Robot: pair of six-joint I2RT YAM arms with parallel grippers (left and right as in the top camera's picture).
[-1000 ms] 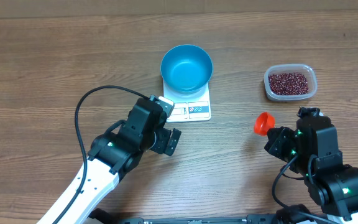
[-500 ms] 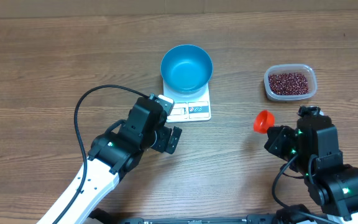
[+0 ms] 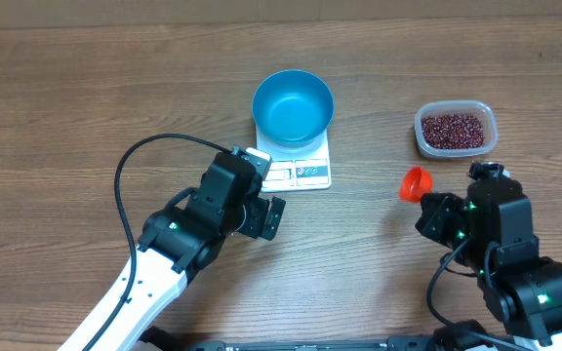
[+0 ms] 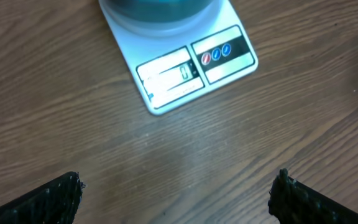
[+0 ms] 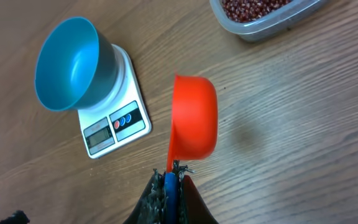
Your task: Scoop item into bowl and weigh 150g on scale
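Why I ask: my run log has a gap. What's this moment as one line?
left gripper: open, holding nothing | right gripper: shut on scoop | bowl: empty, on scale | beans: in tub

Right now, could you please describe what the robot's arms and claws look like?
Both arms are blocky black housings. The left arm runs down into a white link, with a black cable looping beside it. The right arm carries small green lights. The left claw has black, bumpy-textured fingers; the right claw is black too.
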